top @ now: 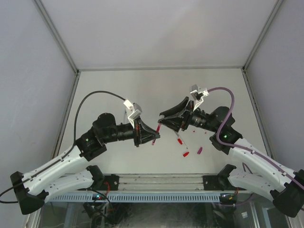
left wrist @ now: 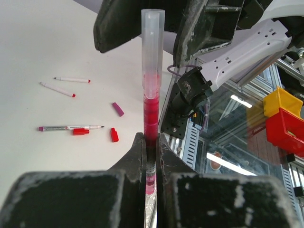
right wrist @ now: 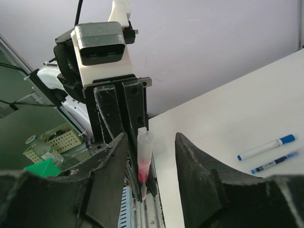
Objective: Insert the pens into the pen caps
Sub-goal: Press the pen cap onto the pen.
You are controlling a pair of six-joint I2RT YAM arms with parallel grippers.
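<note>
Left end effector (left wrist: 151, 145) clamped on a red pen (left wrist: 152, 85) — right end effector (right wrist: 151, 142) jaws apart either side of its clear end — loose pens (left wrist: 71, 128), caps (left wrist: 114, 135) on tabletop (left wrist: 47, 47).

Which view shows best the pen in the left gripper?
The left wrist view: the pen stands large, clamped in the left gripper. The right wrist view shows it smaller; the top view, only a red bit.

Left gripper (top: 155, 137) seemingly clamps a red pen (top: 156, 129) beside right gripper (top: 160, 121)
</note>
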